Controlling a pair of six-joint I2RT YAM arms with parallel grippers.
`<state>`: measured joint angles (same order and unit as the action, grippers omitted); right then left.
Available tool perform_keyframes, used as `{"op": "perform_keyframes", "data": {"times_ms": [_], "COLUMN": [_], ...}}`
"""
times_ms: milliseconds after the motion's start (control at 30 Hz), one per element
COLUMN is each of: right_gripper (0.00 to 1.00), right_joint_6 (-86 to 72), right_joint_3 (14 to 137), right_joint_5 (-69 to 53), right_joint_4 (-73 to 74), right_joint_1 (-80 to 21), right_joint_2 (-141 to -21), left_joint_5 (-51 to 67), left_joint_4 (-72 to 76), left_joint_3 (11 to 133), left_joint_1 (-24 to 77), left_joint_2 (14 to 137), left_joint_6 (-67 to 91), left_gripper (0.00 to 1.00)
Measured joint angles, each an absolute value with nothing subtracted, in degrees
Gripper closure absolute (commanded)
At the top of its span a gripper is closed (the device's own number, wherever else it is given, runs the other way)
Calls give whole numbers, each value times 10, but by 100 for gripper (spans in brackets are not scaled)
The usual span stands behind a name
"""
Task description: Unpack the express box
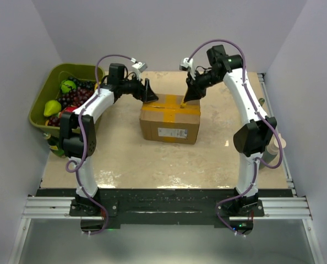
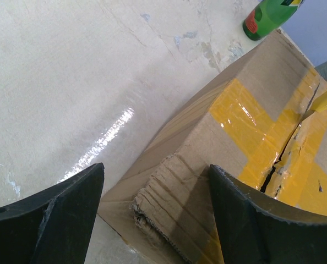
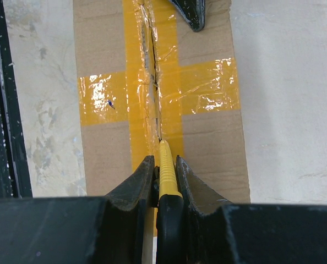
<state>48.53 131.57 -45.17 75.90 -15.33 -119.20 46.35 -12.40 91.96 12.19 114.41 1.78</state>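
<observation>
The express box [image 1: 170, 118], brown cardboard with yellow tape crossed on its top and a white label on its near side, stands mid-table. My left gripper [image 1: 148, 92] is clamped on the box's crushed far-left top corner [image 2: 169, 192]. My right gripper [image 1: 190, 94] is shut on a yellow-and-black cutter [image 3: 168, 181]. The cutter's tip rests on the taped centre seam [image 3: 155, 99]. A dark slit runs along that seam from the left edge to the tip.
An olive-green bin [image 1: 58, 74] of fruit sits at the back left beside the left arm. A green bottle [image 2: 265, 16] stands on the table right of the box, near the right arm's elbow. A metal rail [image 1: 276, 132] lines the table's right edge.
</observation>
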Motion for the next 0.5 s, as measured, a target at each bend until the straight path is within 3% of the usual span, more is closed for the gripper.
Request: {"op": "perform_keyframes", "data": {"times_ms": [500], "right_gripper": [100], "right_joint_6": [492], "right_joint_3": [1302], "right_joint_5": [-459], "right_joint_4": [779], "right_joint_1": [-109], "right_joint_2": [-1174], "left_joint_5": [461], "left_joint_4": [-117], "left_joint_3": [920], "left_joint_1": [123], "left_joint_2": [1144], "left_joint_6": [3], "left_gripper": [21]}}
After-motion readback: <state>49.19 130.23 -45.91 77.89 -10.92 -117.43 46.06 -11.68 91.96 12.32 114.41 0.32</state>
